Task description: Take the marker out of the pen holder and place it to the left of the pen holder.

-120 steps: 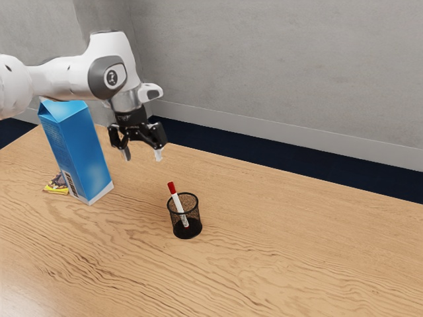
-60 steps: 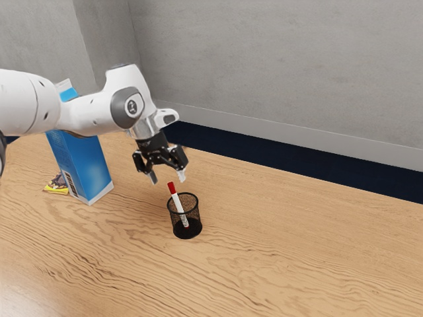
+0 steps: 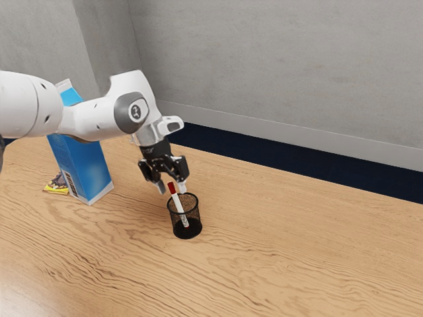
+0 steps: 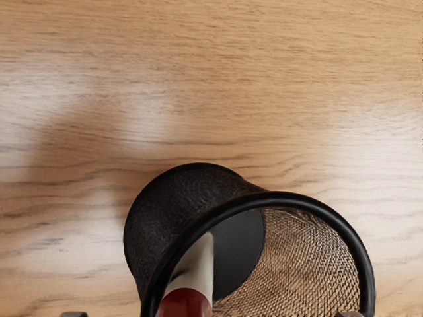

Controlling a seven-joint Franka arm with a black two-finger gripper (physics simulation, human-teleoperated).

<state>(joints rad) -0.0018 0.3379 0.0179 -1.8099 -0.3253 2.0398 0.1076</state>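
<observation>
My gripper (image 3: 172,189) hangs low over the pen holder (image 3: 187,229), open, its two fingertips level with the red cap of the marker (image 3: 178,201). The cap shows between the fingertips; I cannot tell whether either touches it. The marker leans inside the black mesh holder, cap up and above the rim, white body going down to the bottom. In the wrist view the tips of the gripper (image 4: 211,314) stand wide apart, with the holder (image 4: 198,173) below them and the marker (image 4: 198,267) against its wall, cap toward the hand.
A tall blue carton (image 3: 82,162) stands on the wooden table (image 3: 277,257) at the exterior view's left, behind the forearm. Beside its base lies a small yellow packet (image 3: 57,185). A grey wall rises beyond the table's far edge.
My hand has moved toward the exterior view's right and down, from above the table to the marker's cap. The fingertips now look somewhat closer together. Holder and marker have not moved.
</observation>
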